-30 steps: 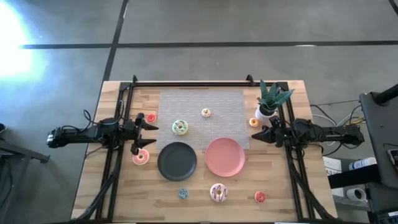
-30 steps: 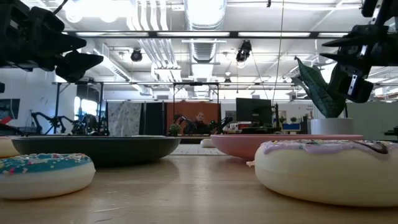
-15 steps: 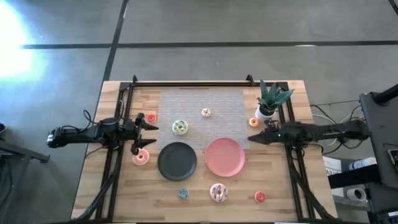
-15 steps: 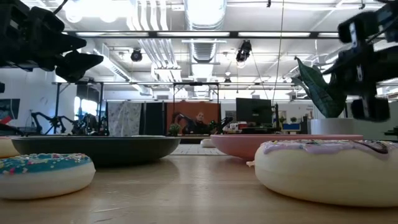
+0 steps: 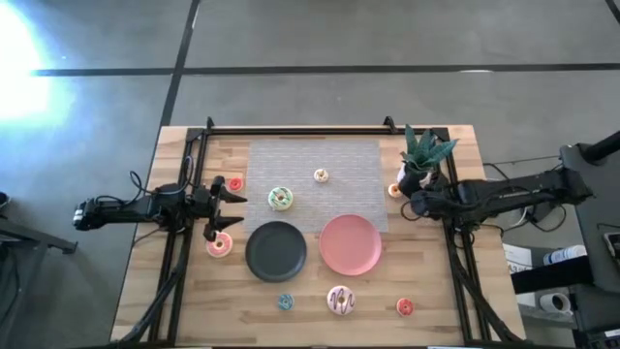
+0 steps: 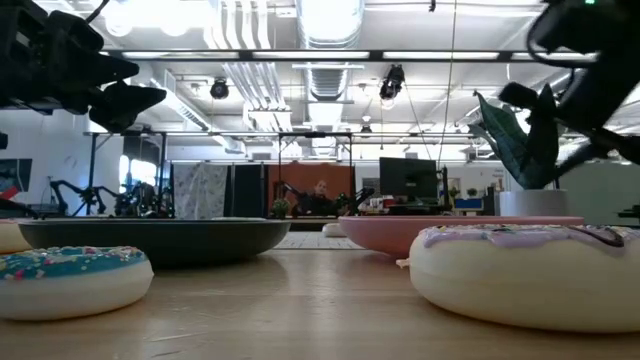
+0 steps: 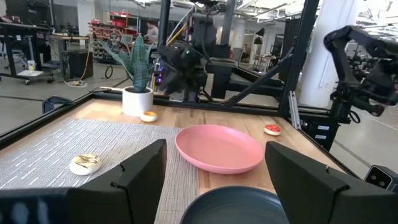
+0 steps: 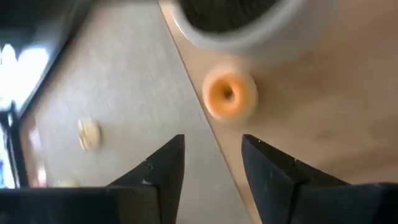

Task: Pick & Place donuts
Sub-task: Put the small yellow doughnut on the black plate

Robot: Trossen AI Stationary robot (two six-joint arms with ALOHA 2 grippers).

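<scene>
Several small toy donuts lie flat on the table: red (image 5: 235, 183), green-white (image 5: 281, 198), yellow (image 5: 321, 175), orange (image 5: 395, 190), pink-orange (image 5: 219, 245), blue (image 5: 285, 301), pink-white striped (image 5: 340, 300) and a second red one (image 5: 405, 307). My right gripper (image 5: 411, 202) is open and hovers just near of the orange donut (image 8: 230, 94), beside the plant pot; its open fingers (image 8: 212, 165) touch nothing. My left gripper (image 5: 229, 213) waits open at the table's left, between the red and pink-orange donuts, facing the plates (image 7: 214, 180).
A black plate (image 5: 276, 250) and a pink plate (image 5: 350, 243) sit side by side at the table's middle, near of a grey mat (image 5: 315, 160). A potted plant (image 5: 418, 155) stands at the far right, close to my right gripper. Dark frame rails run along both table sides.
My right gripper has swung from beside the pink plate toward the far edge and the plant pot, tipping down so that it now looks onto the orange donut. Nothing on the table has moved.
</scene>
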